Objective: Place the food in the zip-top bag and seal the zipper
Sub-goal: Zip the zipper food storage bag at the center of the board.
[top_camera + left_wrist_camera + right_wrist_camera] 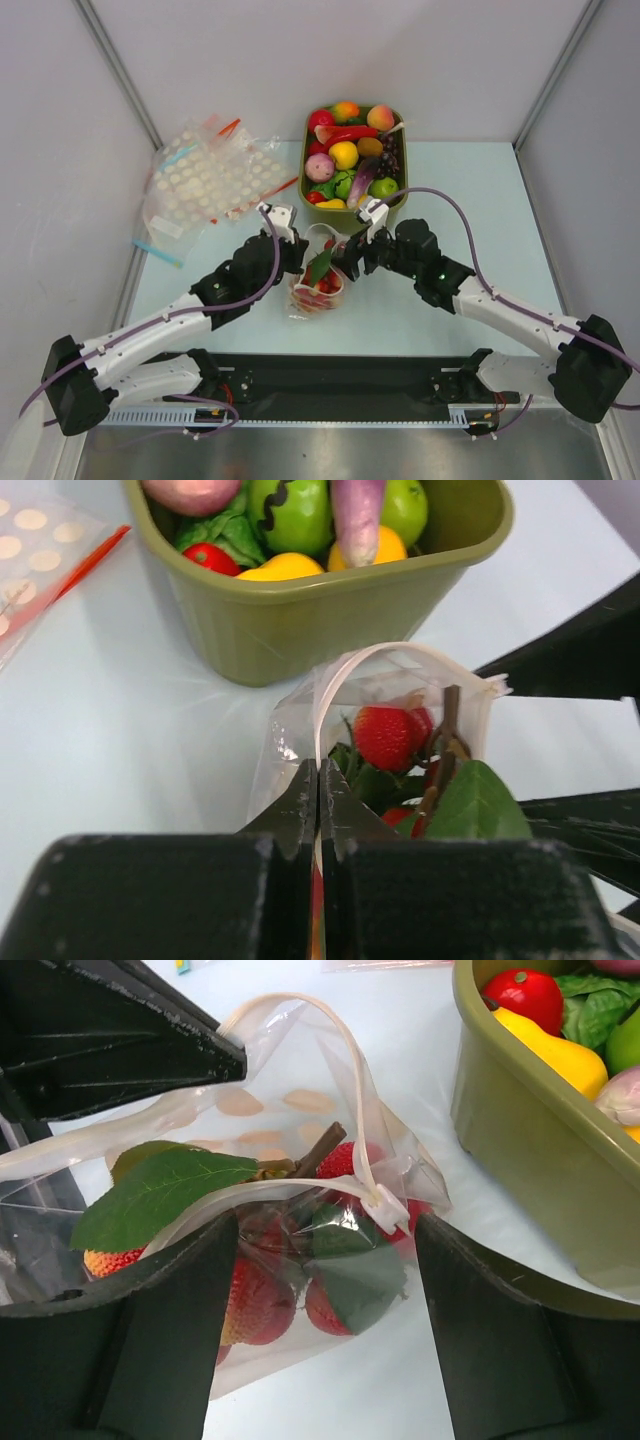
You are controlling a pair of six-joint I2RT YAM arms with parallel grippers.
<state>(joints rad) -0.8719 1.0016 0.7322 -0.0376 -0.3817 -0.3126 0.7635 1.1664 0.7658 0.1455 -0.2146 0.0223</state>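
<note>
Pinching the rim of the zip-top bag point(318, 290) at mid-frame, your left end effector point(319, 780) is clamped together on it. Your right end effector point(325, 1235) stands apart, straddling the zipper point(352, 1110). The food point(255, 1305) sits inside. The green bin point(404, 160) crowds just above, and counter point(500, 200) shows either side.

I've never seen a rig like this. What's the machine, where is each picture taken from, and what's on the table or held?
Two robot arms are bolted to a table, each ending in a two-finger gripper. One picture looks down from above; the others come from wrist cameras. On the table: a green bin of toy fruit and a heap of dotted bags. The left gripper is shut on the mouth of the zip-top bag; red berries and a leaf sit inside. The right gripper stands open astride the bag.
</note>
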